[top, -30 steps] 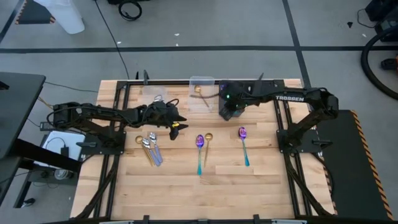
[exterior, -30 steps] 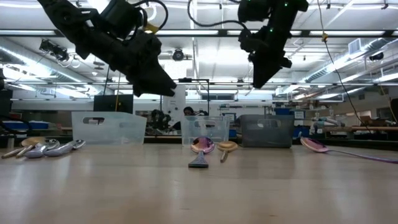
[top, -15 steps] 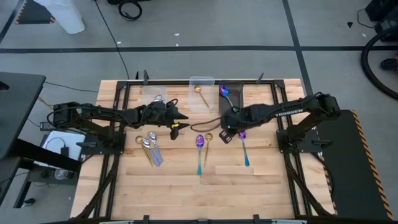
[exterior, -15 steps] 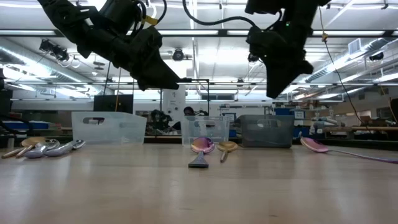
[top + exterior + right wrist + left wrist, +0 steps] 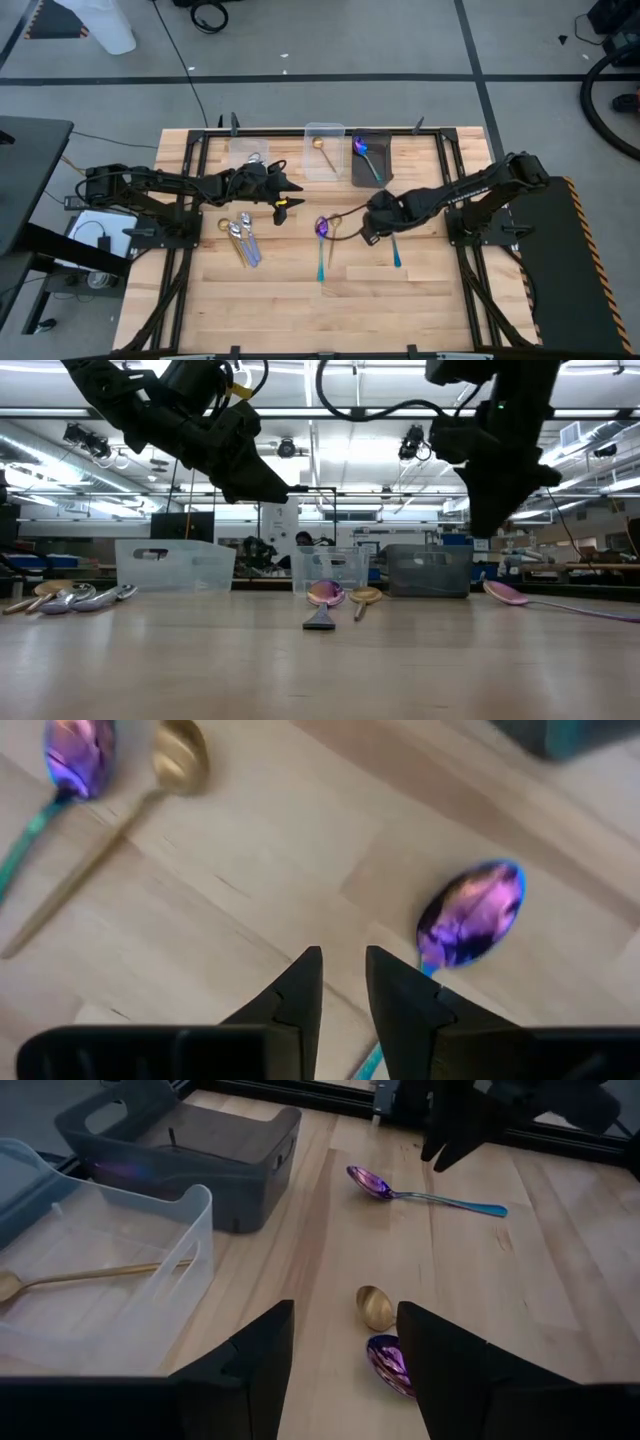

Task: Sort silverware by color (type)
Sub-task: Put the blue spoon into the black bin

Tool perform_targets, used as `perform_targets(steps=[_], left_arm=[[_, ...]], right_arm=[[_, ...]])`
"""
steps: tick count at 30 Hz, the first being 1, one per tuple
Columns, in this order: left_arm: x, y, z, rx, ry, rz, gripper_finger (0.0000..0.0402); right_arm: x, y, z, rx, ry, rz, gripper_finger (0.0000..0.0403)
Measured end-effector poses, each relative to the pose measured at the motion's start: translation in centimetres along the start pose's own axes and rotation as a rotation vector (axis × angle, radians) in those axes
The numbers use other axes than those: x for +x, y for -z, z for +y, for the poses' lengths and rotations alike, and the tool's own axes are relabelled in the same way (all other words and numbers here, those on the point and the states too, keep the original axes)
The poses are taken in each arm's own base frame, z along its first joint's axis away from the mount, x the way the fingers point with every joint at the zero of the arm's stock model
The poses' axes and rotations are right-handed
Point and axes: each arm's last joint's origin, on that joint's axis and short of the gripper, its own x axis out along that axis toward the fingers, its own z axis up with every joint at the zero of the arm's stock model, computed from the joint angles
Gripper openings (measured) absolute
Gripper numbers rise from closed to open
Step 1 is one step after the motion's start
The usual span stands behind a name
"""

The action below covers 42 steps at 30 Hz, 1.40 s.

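My right gripper (image 5: 342, 960) hovers low over the table beside an iridescent purple spoon (image 5: 470, 915) with a teal handle (image 5: 395, 250), its fingers a little apart and touching nothing. Another purple spoon (image 5: 321, 240) and a gold spoon (image 5: 334, 230) lie flat to its left. My left gripper (image 5: 345, 1342) is open and held above the table (image 5: 285, 197), looking over those two spoons. Silver spoons and a gold one (image 5: 240, 238) lie in a cluster near the left. The dark bin (image 5: 368, 160) holds a purple spoon, and the middle clear bin (image 5: 325, 150) holds a gold one.
A third clear bin (image 5: 250, 155) stands at the far left of the row of bins along the table's far edge. Black frame rails run down both sides of the table. Bare wood lies toward the near edge (image 5: 330, 310).
My right gripper has swung from above the dark bin toward the near edge and down, ending beside the right-hand purple spoon. As it left, the dark bin with a purple spoon in it came into sight. My left arm has kept still.
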Motion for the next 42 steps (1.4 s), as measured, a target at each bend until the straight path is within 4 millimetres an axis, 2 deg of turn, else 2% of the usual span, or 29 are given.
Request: perform_targets(steps=[13,21,31,42], left_arm=[[0.0,0.0,0.0,0.015,-0.002,0.001,0.0188],[0.0,0.0,0.0,0.017,-0.014,0.0,0.0188],[0.0,0.1,0.0,0.017,-0.015,0.006,0.0188],[0.0,0.1,0.0,0.016,-0.015,0.007,0.0188]], right_arm=[[0.1,2.1,-0.5,0.101,0.066,0.052,0.0156],[0.0,2.9,-0.3,0.143,0.088,0.062,0.0164],[2.1,3.8,-0.7,0.166,0.112,0.041,0.0171],[4.8,5.6,-2.1,0.231,0.084,0.086,0.0186]])
